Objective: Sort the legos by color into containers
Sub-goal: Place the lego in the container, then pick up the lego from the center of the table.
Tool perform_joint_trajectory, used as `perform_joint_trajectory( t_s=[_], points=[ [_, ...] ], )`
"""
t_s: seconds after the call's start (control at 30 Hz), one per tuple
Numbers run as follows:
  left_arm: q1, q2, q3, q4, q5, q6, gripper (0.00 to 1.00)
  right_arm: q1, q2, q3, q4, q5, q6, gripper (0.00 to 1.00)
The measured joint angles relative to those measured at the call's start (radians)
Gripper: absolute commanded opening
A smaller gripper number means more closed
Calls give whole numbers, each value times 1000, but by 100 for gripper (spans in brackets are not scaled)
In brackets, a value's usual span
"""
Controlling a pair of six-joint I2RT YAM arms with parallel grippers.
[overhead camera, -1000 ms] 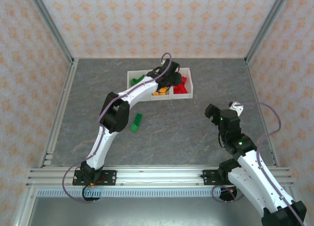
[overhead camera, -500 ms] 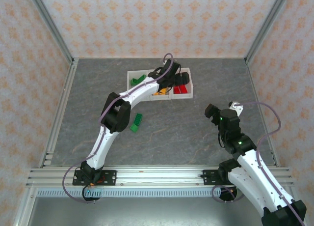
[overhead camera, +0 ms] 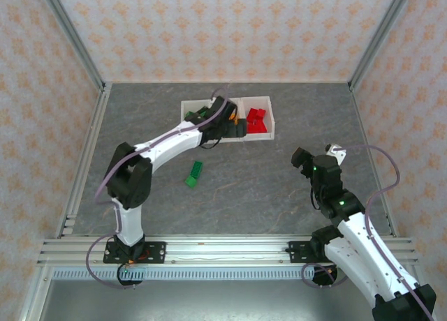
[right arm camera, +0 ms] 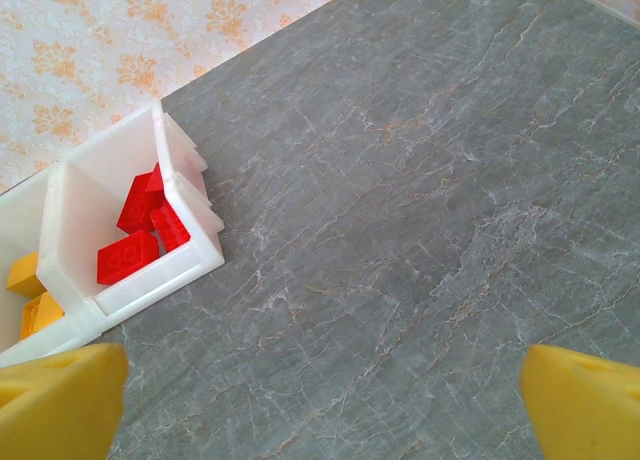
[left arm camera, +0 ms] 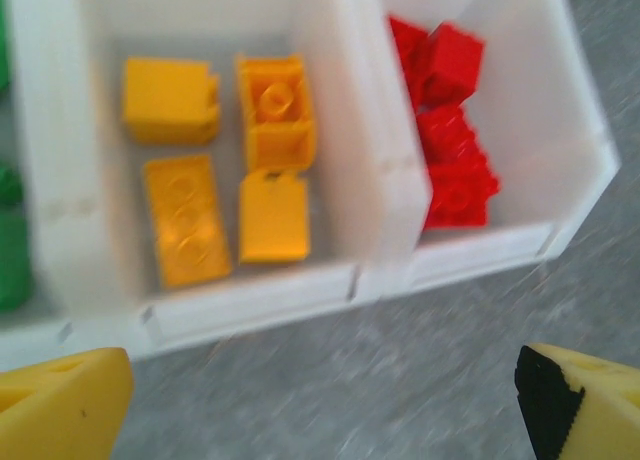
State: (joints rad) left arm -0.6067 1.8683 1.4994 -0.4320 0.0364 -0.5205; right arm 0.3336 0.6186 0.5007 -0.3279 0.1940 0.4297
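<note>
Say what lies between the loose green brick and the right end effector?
Bare grey marbled tabletop, in the top view, between the green plastic brick and the right end effector.

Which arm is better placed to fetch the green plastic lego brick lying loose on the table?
Left. The open left gripper hovers beside the white plastic bins, nearer the green brick than the right gripper.

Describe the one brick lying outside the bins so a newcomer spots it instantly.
Start at the grey table and find the row of white bins near its far side. In front of their left end, a green brick lies alone on the bare surface. Every other brick sits inside a bin; this one does not.
</note>
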Motion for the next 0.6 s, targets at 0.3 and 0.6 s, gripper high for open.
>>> perform_joint_trajectory(
  t_s=[0.3, 0.6],
  points=[
    [0, -137, -223, -153, -69, 26, 97, 0, 28, 0, 0, -4, 0, 100],
    [0, -142, -315, -224, -98, 39, 91, 0, 28, 0, 0, -11, 0, 100]
  ],
)
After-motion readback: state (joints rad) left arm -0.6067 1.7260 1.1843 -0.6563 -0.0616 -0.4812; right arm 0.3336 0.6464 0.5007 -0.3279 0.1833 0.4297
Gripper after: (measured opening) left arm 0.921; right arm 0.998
